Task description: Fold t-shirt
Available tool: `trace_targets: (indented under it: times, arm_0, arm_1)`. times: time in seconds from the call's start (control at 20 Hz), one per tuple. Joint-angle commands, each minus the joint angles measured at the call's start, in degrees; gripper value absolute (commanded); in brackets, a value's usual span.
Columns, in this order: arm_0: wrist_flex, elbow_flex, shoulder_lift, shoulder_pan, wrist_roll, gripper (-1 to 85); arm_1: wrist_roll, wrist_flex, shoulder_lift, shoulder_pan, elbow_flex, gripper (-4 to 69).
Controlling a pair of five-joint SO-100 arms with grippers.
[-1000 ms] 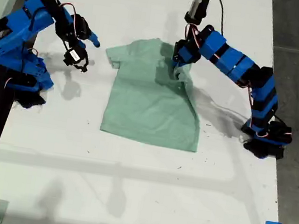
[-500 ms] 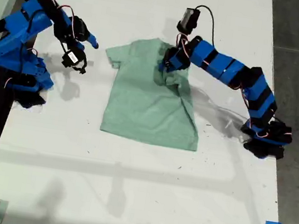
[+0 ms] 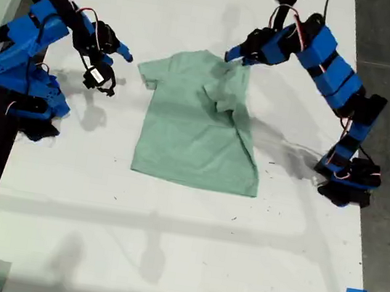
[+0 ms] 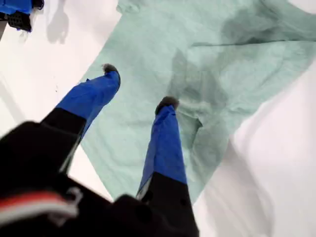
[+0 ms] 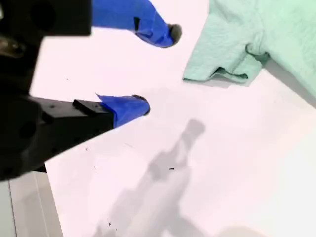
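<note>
**one sleeve folded in, both grippers empty**

the t-shirt (image 3: 197, 128) lies flat mid-tabletop (image 3: 165, 244). the sleeve on the exterior view's right is turned inward over the chest, probably the first fold. my first gripper (image 4: 138, 85) hangs above that fold, fingers wide and empty. my second gripper (image 5: 157, 69), fingers wide, waits over bare tabletop beside the sleeve on the exterior view's left (image 5: 222, 49), likely next to be folded.

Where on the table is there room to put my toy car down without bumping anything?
The biggest bare patch is the white table below the t-shirt's hem in the exterior view. There is also room above the collar. It is crowded beside the sleeves: my second gripper hangs near one, and my first gripper hangs open over the folded one.
</note>
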Motion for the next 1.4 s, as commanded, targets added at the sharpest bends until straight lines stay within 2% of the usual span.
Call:
trace_targets:
  times: [0.0, 0.15, 0.35, 0.65, 1.1, 1.25, 1.35]
  arm_0:
    - [-3.5, -1.8, -2.3, 1.1, -0.3, 24.6]
    - [-5.4, -7.8, -12.3, 1.6, -0.3, 24.6]
    - [-8.6, -14.6, -25.0, 0.1, 0.4, 26.0]
    - [-8.9, -25.0, -41.0, -0.8, 0.9, 26.6]
    - [-10.1, -29.2, -51.2, -4.0, 0.8, 27.4]
    - [-8.7, -35.3, -59.7, -6.0, 0.8, 26.2]
    - [-1.3, -45.7, -67.4, -6.6, 0.8, 23.0]
  arm_1:
    - [-0.7, 2.3, 10.9, 0.2, 5.0, 18.0]
    - [0.1, 2.3, 14.9, -1.4, 12.3, 15.8]
    - [1.8, 1.8, 18.5, -3.7, 18.3, 16.6]
    - [3.3, 0.1, 27.2, -4.5, 28.0, 16.3]
    - [4.1, -1.1, 34.7, -4.3, 36.7, 16.2]
    - [4.6, -1.2, 37.2, -4.6, 38.8, 16.2]
    - [5.0, -1.2, 39.6, -4.6, 41.0, 16.1]
